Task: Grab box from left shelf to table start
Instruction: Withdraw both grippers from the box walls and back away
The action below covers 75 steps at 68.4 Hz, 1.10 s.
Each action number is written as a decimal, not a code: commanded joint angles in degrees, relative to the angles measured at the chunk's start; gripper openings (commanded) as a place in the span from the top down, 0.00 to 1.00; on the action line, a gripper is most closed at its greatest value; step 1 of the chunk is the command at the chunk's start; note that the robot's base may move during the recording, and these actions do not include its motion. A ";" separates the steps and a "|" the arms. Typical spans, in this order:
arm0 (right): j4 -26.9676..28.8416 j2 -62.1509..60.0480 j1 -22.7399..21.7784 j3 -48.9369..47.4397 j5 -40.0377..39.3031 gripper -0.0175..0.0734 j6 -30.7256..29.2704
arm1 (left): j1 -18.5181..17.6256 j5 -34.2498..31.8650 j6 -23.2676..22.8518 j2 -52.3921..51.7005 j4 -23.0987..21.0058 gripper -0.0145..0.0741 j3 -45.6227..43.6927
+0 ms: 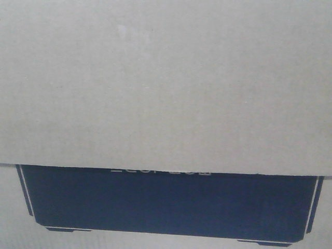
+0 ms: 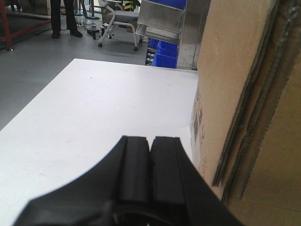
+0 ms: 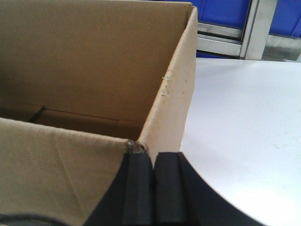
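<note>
The box fills the front view: a tan cardboard face above a dark navy panel with pale border lines. In the left wrist view its corrugated edge stands just right of my left gripper, whose fingers are pressed together with nothing between them. In the right wrist view the box is open-topped. My right gripper is shut right at its frayed near corner. A silvery metal shelf rail runs behind the table.
The white table stretches left of the box and also right of it. Beyond its far edge are blue bins, a metal rack, an office chair and a person's legs.
</note>
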 commanded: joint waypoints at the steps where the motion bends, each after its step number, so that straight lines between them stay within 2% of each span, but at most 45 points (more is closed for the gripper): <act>1: -2.12 0.63 -0.34 -0.89 -6.00 0.75 -0.44 | 0.00 -5.11 -0.04 -0.89 -0.08 0.95 -0.28; 10: -6.46 -1.90 -1.42 2.60 -11.90 0.75 0.29 | 0.00 -5.11 -0.04 -0.89 -0.08 0.95 -0.28; 21: -6.59 -6.51 -1.75 12.88 -22.76 0.75 0.29 | 0.00 -5.11 -0.04 -0.82 -0.08 0.95 -0.28; 31: -6.87 -6.38 -1.81 21.22 -28.42 0.75 0.35 | 0.00 -5.11 -0.04 -0.82 -0.08 0.95 -0.28; 45: -6.87 -6.38 -1.81 31.19 -41.24 0.75 5.21 | 0.00 -5.11 -0.04 -0.82 -0.08 0.95 -0.28; 75: -6.87 -6.38 -1.81 30.93 -40.10 0.75 6.34 | 0.00 -5.11 -0.04 -0.82 -0.08 0.95 -0.28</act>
